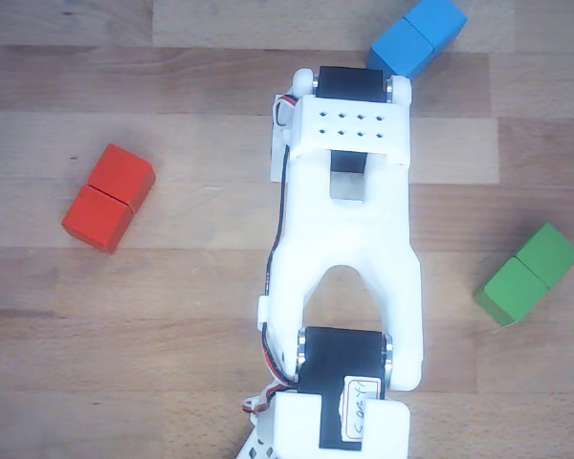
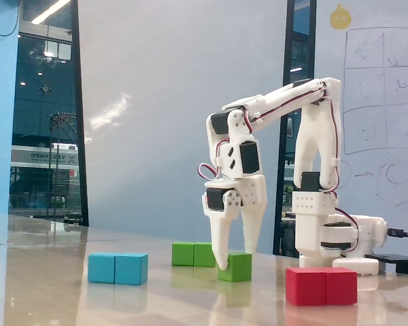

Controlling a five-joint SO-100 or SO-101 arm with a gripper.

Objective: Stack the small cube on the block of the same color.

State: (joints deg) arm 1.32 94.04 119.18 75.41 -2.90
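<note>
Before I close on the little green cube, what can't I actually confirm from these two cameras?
- The small bright green cube: hidden in the other view under the white arm.
- The gripper: also under the arm in the other view. In the fixed view its fingers straddle the cube, but contact cannot be told.
- Gap between cube and the green oblong two-segment block: fixed view is side-on, depth unclear.

No legible text; servo sticker (image 1: pixel 361 400) scrawl unreadable.
</note>
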